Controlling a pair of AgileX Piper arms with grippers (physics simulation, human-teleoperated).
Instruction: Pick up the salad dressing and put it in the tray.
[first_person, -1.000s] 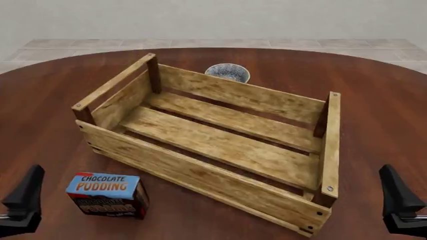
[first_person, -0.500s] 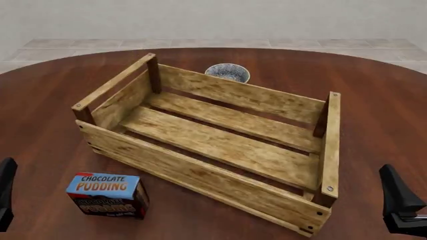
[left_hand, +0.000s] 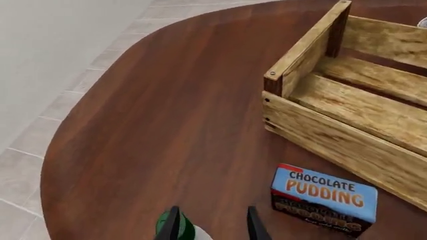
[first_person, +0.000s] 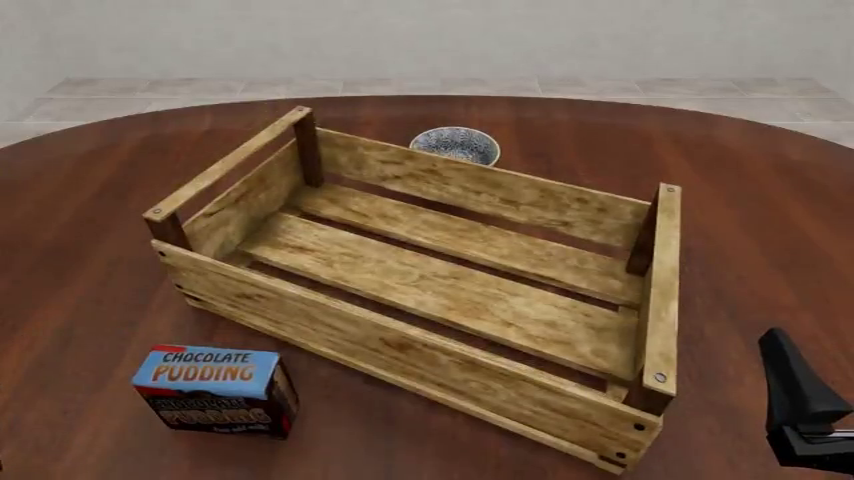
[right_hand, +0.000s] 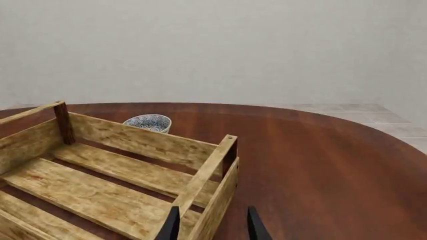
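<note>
The salad dressing shows only as a green-and-white bit at the edge of the left wrist view, low by one finger of my left gripper. That gripper is open and empty, with the bottle partly inside the gap; it is out of the front view, as is the bottle. The tray, a large light-wood slatted crate, stands mid-table and holds nothing; it also shows in the left wrist view and the right wrist view. My right gripper is open and empty, near the tray's right front corner.
A blue chocolate pudding box lies in front of the tray's left end, also in the left wrist view. A small patterned bowl stands behind the tray. The round table's edge curves close to my left gripper.
My left gripper has slid left and out of the front view. The right arm, the tray and the pudding box have not moved.
</note>
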